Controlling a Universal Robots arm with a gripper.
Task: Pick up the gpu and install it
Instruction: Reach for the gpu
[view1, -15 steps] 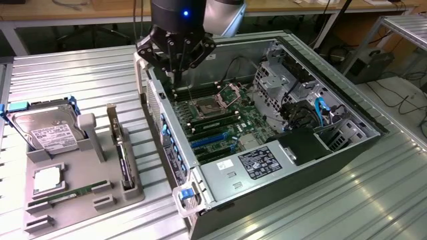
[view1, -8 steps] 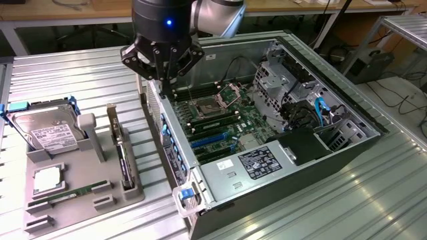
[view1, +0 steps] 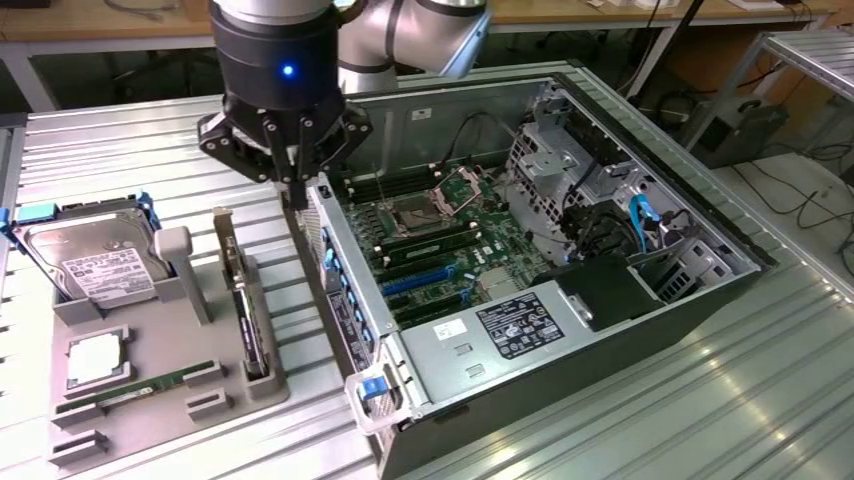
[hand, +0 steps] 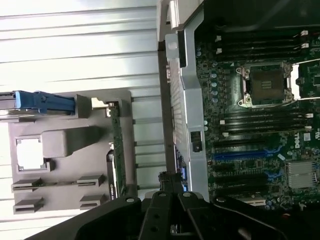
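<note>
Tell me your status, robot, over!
Pincer shut, empty, above the rear wall of the computer case. Gpu upright in the gray holder, untouched. Nothing on top of the gpu.

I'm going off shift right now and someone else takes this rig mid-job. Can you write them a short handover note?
The pincer is shut and holds nothing. It hangs between the grey holder and the rear wall of the open computer case.
The graphics card stands on edge in the grey holder, not gripped.
Done: nothing yet. The blue slots on the board look bare.
Left: the whole job, picking up the card and installing it in the case.
</note>
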